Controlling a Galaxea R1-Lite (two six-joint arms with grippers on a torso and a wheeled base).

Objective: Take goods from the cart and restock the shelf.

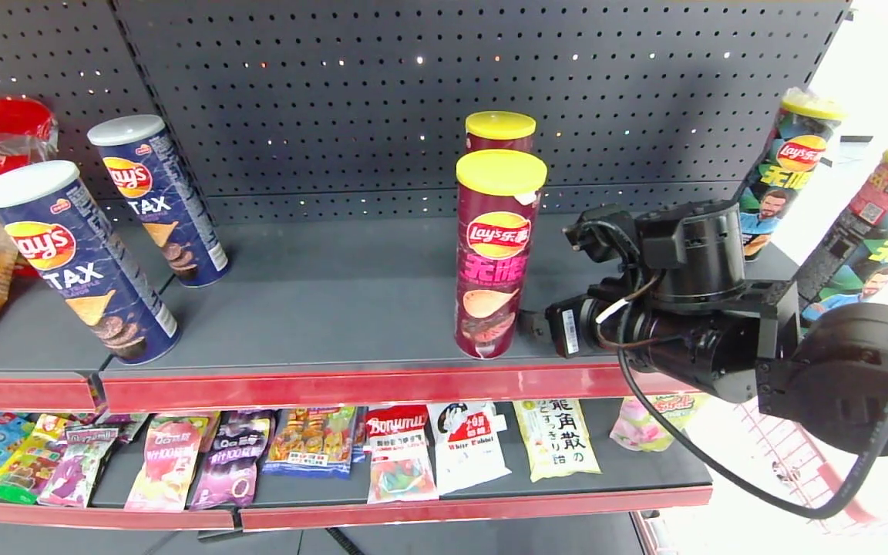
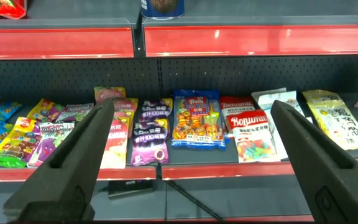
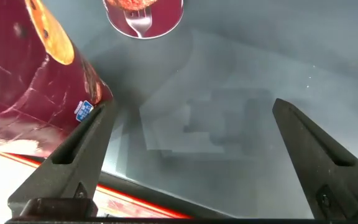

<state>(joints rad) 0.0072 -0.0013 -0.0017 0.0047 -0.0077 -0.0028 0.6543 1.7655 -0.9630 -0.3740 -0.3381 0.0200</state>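
Candy packets (image 1: 313,443) in a row — black cable (image 2: 185,198) below.

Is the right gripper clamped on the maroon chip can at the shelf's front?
No, the right gripper has its jaws wide apart over bare shelf, the maroon can beside one finger.

1. We see a grey upper shelf (image 1: 321,301) with a red front lip.
2. A maroon can (image 1: 494,254) stands upright near the lip, with a second maroon can (image 1: 499,131) just behind it at twelve o'clock.
3. At nine o'clock, well apart, stands a blue can (image 1: 78,258). Another blue can (image 1: 159,196) is at its one o'clock.
4. A green-and-black can (image 1: 787,166) stands at two o'clock of the front maroon can.
5. At six o'clock, the lower shelf (image 1: 644,462) carries a row of flat snack packets (image 1: 313,443).
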